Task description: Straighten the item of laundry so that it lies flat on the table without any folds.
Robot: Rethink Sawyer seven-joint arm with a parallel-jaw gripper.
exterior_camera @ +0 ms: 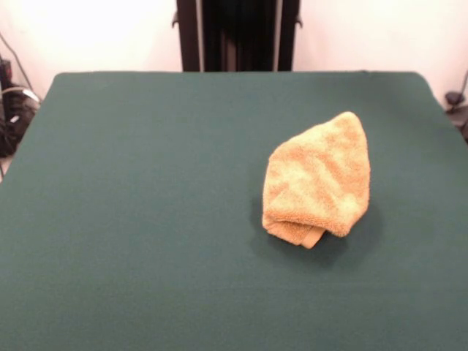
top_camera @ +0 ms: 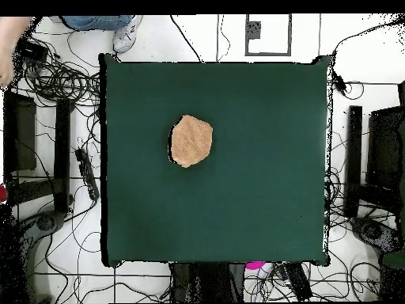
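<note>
In the front view, the left side of the green tabletop [exterior_camera: 131, 219] is bare felt. Some dark cables [exterior_camera: 14, 110] lie on the floor past its left edge. At 12 o'clock, behind the far edge, stands the robot's black pedestal [exterior_camera: 238, 35]. The towel [exterior_camera: 318, 180] sits at about 3 o'clock from the middle of the tabletop. It is yellow and fluffy (like a soft little hill). It is folded over on itself, with a pointed end toward the far side and a thick rolled fold at the near end. A second layer peeks out under that fold.

From overhead, a person's shoe [top_camera: 124, 37] shows at 11 o'clock, past the tabletop [top_camera: 261, 198]. There the towel [top_camera: 191, 141] lies at about 10 o'clock from the middle, well away from every edge.

The claw does not show in either view, so I cannot tell if it is clenched or released.
</note>
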